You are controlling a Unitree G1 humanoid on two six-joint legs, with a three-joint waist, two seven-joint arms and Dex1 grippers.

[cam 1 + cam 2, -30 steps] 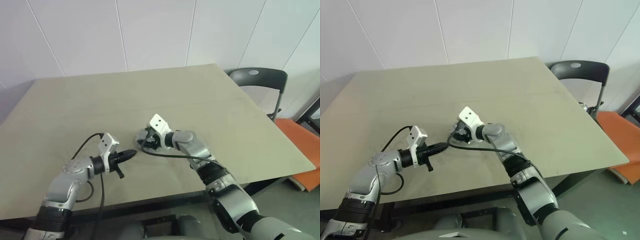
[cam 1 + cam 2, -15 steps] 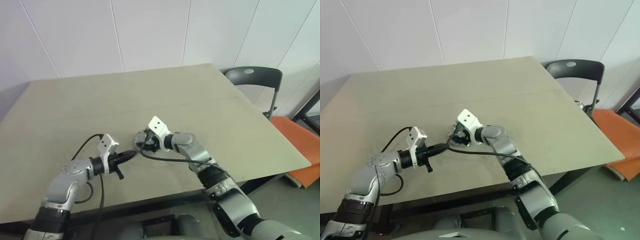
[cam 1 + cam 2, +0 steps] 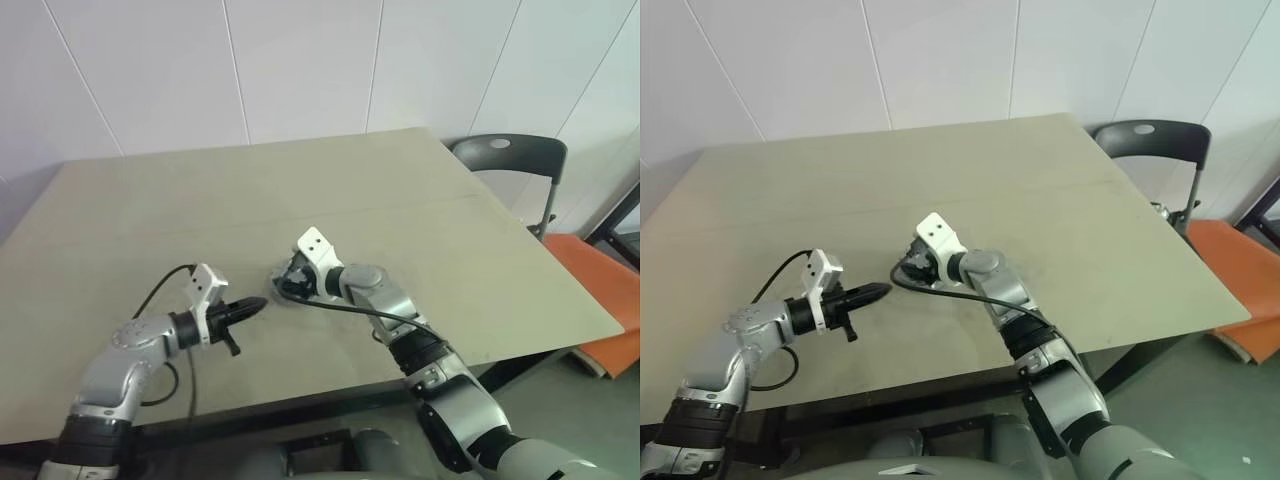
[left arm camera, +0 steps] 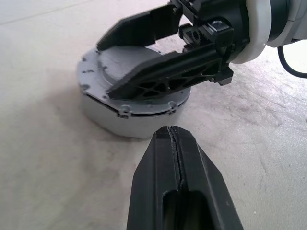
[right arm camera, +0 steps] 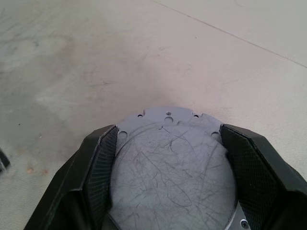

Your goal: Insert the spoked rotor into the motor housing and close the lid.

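Fingers of the right gripper (image 4: 158, 55) stand spread to either side of a round grey metal lid (image 5: 170, 167), a flat, scratched disc with small holes near its edge, which sits on top of a pale grey puck-shaped motor housing (image 4: 112, 112) on the beige table (image 3: 420, 200). Whether the black pads (image 5: 98, 167) press on the lid's rim or merely flank it cannot be told, though they look very close. The left gripper (image 4: 175, 143) has its two black fingers pressed together on nothing and hovers just beside the housing, pointing at it, apart from its wall. No thin spoked rotor lies loose on the table, so it is probably already inside. Judging from that, the insertion seems done and the lid is in place; what likely remains is seating it squarely and letting go.
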